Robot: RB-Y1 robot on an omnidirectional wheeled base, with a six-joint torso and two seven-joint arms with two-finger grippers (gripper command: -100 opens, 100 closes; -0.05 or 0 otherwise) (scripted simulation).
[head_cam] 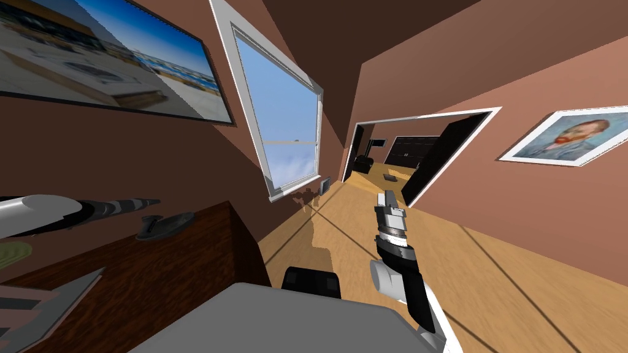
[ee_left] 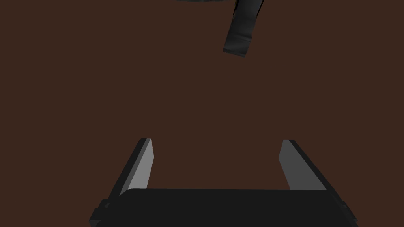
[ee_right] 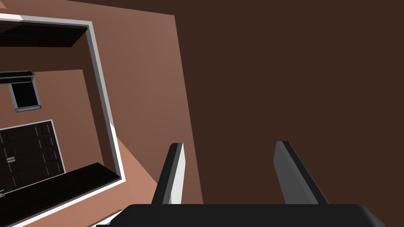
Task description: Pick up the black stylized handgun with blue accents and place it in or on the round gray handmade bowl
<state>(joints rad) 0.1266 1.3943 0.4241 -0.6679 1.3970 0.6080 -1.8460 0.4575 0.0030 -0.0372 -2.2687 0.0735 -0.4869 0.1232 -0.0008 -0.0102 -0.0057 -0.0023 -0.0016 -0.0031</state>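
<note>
A round grey bowl [head_cam: 176,221] sits on the dark brown tabletop [head_cam: 153,276] near its far edge. The black handgun [head_cam: 147,227] lies against the bowl's left side; whether it rests on the rim I cannot tell. My left gripper [head_cam: 153,201] hovers just above and left of them. In the left wrist view the left gripper [ee_left: 215,140] is open and empty, facing a flat brown surface, with a dark piece of the handgun [ee_left: 240,33] beyond its fingers. My right gripper [head_cam: 385,197] is held up over the floor, away from the table, and the right gripper [ee_right: 229,144] is open and empty.
A green object [head_cam: 12,253] and a flat grey angular thing [head_cam: 46,300] lie on the table's near left part. The table's right edge [head_cam: 248,245] drops to wooden floor [head_cam: 343,245]. A window [head_cam: 285,135] is behind the table, a doorway [head_cam: 405,156] farther off.
</note>
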